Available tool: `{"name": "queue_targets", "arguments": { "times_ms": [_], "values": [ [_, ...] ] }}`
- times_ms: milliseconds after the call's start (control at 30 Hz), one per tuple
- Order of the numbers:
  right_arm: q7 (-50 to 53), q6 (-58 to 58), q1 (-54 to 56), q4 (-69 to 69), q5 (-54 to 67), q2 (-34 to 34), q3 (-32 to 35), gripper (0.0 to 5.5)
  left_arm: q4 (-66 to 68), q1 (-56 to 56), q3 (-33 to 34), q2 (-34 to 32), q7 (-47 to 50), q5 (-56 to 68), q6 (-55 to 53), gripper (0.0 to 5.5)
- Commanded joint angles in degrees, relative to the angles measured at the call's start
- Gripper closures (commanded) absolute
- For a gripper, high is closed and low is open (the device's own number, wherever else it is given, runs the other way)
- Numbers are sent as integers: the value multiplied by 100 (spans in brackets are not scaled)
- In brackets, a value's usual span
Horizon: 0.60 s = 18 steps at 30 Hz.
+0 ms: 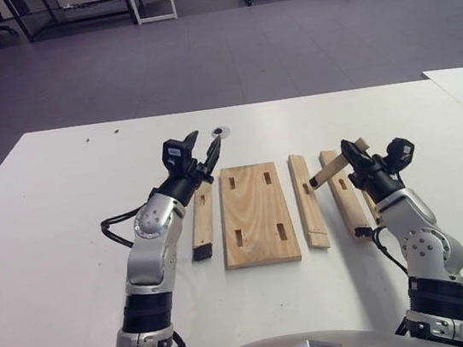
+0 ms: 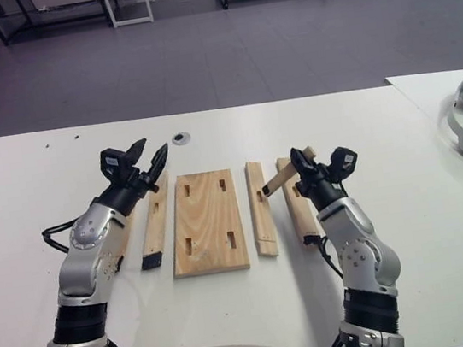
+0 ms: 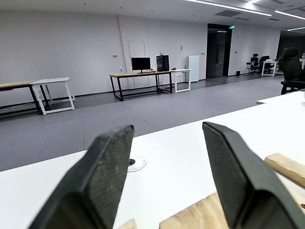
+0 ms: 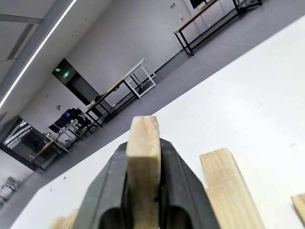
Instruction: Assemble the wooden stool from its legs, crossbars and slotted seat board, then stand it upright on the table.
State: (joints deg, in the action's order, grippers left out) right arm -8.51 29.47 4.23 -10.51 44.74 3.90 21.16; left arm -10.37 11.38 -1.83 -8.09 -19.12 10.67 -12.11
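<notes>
White counter [image 1: 61, 189] carries the loose parts. The pale wooden slotted seat board [image 1: 257, 213] lies flat near its middle, four slots facing up. The left leg [image 1: 203, 222] lies just beside the board's left edge, and the right legs [image 1: 308, 201] lie side by side on the board's other side. A short crossbar [image 1: 327, 176] slants above the right legs, clamped in the closed right pincer [image 1: 353, 156]. The left pincer [image 1: 204, 140] hangs over the left leg's far end, fingers [image 3: 100, 176] partly open, holding nothing.

Seat board [image 1: 257, 214]: pale bare wood, visible grain, matt. Crossbar [image 4: 143, 162]: same bare wood. Table [image 1: 47, 208]: white, smooth, matt.
</notes>
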Motion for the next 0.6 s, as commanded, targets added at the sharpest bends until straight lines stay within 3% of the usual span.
{"name": "queue_targets", "arguments": {
  "times_ms": [33, 467, 600],
  "values": [
    [-44, -54, 127, 186, 78, -92, -42, 509, -27, -142, 34, 16, 118, -5, -59, 286],
    [-216, -616, -150, 472, -647, -52, -423, 509, 26, -217, 34, 10, 151, 25, -62, 286],
    [-398, -901, -433, 472, -1531, 324, -1009, 509, 27, -232, 29, -5, 137, 25, -73, 286]
  ]
}}
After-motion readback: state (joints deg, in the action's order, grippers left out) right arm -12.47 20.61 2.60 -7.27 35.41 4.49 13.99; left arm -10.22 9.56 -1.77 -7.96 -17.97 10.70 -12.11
